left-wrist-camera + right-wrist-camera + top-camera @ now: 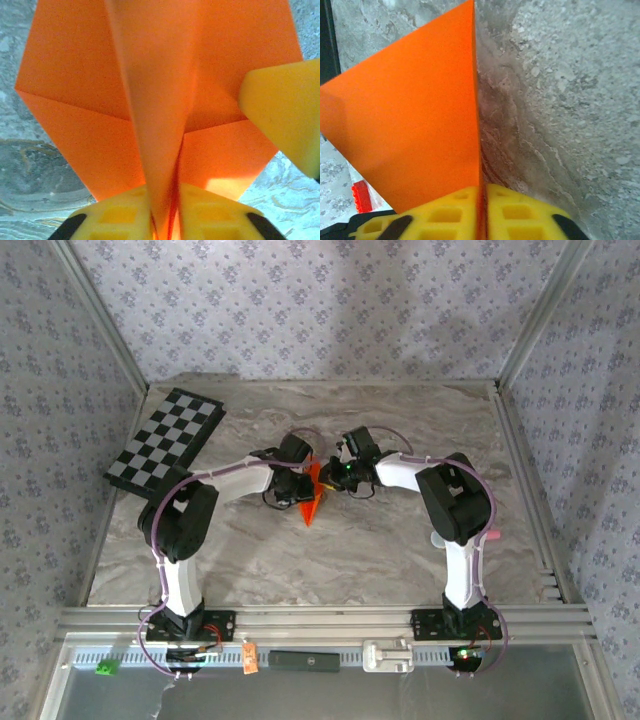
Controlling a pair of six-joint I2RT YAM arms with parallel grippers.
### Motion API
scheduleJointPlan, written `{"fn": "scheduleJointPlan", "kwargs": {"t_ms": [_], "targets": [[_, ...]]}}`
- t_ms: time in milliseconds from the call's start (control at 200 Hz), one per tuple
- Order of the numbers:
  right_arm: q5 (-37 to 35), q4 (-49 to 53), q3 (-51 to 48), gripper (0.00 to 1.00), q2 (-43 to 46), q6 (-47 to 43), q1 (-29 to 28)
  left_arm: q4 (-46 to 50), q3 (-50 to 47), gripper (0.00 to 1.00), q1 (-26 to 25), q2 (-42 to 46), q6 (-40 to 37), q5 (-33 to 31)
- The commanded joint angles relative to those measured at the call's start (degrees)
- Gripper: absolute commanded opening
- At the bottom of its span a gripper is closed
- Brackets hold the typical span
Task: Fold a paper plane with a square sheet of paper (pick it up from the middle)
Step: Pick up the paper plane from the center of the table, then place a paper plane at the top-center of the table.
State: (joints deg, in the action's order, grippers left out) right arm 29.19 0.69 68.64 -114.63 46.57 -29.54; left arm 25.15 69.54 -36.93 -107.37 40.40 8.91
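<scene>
At centre from above, I see the paper (311,502), creased to a point aimed at 6 o'clock. Left wrist: the left gripper (165,212) is clenched on its raised middle ridge, with flaps spreading toward 10 and 2. Right wrist: the right gripper (482,210) pinches a folded edge at 6. I worry that opposed pulling could tear it.

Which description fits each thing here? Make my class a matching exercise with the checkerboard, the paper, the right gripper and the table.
Things:
1. checkerboard
2. paper
3. right gripper
4. table

Descriptions:
a. grey, marbled
b. orange, creased
c. black and white, at the far left
d. shut on an orange edge

Pairs: 1-c, 2-b, 3-d, 4-a
</scene>
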Motion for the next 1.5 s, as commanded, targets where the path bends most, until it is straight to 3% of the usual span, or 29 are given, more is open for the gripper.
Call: {"fn": "scheduleJointPlan", "kwargs": {"t_ms": [0, 215, 345, 505, 830, 1494], "targets": [[-1.4, 2.6, 1.1, 0.25, 3.3, -1.0, 0.9, 2.7, 2.9, 0.11, -0.2, -0.7, -0.8, -2.2], [-13.1, 6.8, -1.9, 0.59, 10.1, -7.0, 3.1, 5.5, 7.2, 0.07, 1.6, -2.1, -4.1, -4.6], [-22.0, 9.1, -2.7, 0.67, 13.8, -10.1, 4.6, 8.7, 13.2, 0.07, 3.5, -5.8, -7.9, -6.7], [-26.8, 9.9, -3.6, 0.69, 16.6, -13.3, 6.3, 13.4, 24.5, 0.07, 5.9, -13.2, -12.4, -10.4], [-24.7, 11.0, -2.8, 0.69, 16.9, -12.4, 7.6, 22.0, 43.8, 0.11, 6.8, -26.1, -15.3, -12.2], [-22.3, 10.7, -3.9, 0.69, 16.3, -11.0, 7.6, 24.3, 46.8, 0.31, 6.0, -31.3, -12.5, -15.1]]}}
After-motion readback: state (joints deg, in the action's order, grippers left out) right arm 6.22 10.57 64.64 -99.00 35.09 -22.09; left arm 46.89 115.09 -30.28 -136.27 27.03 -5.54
